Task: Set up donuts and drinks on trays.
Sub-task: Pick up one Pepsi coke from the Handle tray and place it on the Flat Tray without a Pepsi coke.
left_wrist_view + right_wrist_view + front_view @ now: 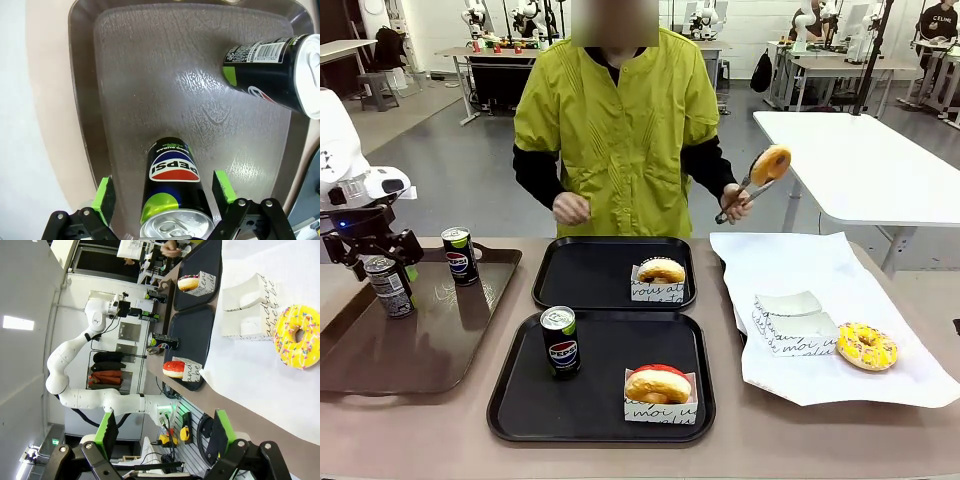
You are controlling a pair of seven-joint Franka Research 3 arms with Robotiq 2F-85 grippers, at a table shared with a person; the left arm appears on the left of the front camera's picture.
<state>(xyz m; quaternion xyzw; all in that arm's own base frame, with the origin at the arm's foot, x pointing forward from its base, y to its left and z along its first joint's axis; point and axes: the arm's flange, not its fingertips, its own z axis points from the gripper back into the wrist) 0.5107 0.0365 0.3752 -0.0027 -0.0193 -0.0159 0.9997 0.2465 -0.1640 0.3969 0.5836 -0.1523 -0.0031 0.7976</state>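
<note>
My left gripper (382,268) stands open around an upright Pepsi can (172,197) on the brown tray (430,345); its green pads (103,196) sit either side of the can with small gaps. A second can (460,255) stands further back on that tray. The near black tray (520,400) holds a can (560,340) and a red-iced donut (658,384) in a box. On the far black tray (580,275) sits a boxed dark-iced donut (661,270). The person holds another donut (770,164) in tongs. My right gripper (164,432) is open and holds nothing.
White paper (820,260) at the right carries empty white boxes (792,322) and a yellow sprinkled donut (866,346). The person stands at the table's far side, one hand (570,208) above the far tray. A white table (860,160) stands behind on the right.
</note>
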